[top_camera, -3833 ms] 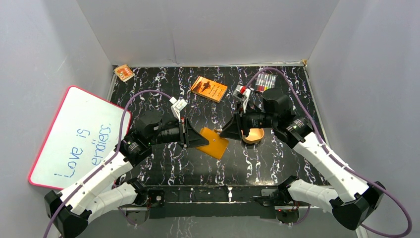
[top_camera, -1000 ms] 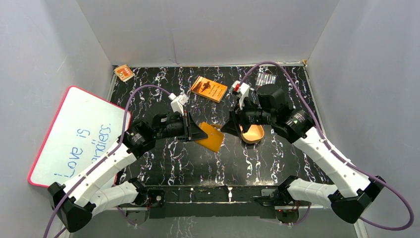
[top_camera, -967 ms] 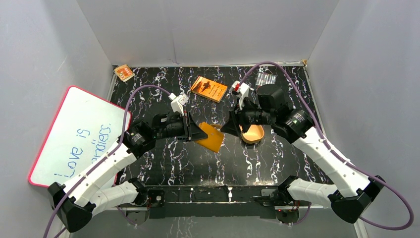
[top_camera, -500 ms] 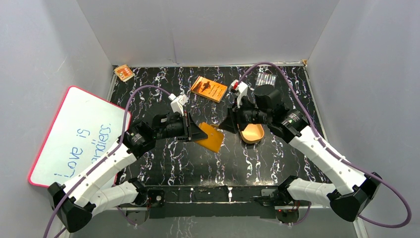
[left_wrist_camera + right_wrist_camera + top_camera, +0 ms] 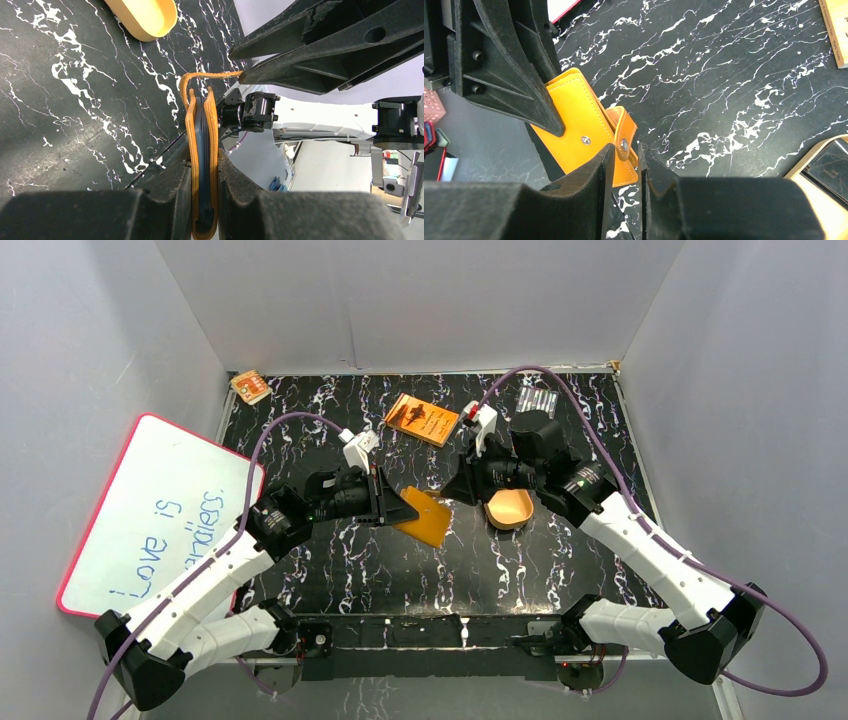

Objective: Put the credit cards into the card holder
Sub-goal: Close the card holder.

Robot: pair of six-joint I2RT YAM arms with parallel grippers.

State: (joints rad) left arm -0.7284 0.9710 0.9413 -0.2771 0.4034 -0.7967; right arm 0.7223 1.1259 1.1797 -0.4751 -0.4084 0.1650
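Worryingly, the left gripper (image 5: pixel 202 161) clamps the folded orange leather card holder (image 5: pixel 574 120) while the right gripper (image 5: pixel 625 150) has narrow jaws straddling its snap tab (image 5: pixel 625 130), grip unclear, so a pull may slip off.

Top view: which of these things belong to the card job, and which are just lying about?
In the job: card holder, credit cards, tan tray holding them.
Lying about: orange book, marker pack, whiteboard, small orange box.

Robotics lab test cell. Plain grey panel walls (image 5: pixel 400 300) box in black marbled surface (image 5: pixel 380 570). Left arm (image 5: pixel 215 575) and right arm (image 5: pixel 650 555) bolted at near edge. Purple cables (image 5: pixel 540 368) trailing. Hand-lettered whiteboard (image 5: pixel 150 510) propped at left.
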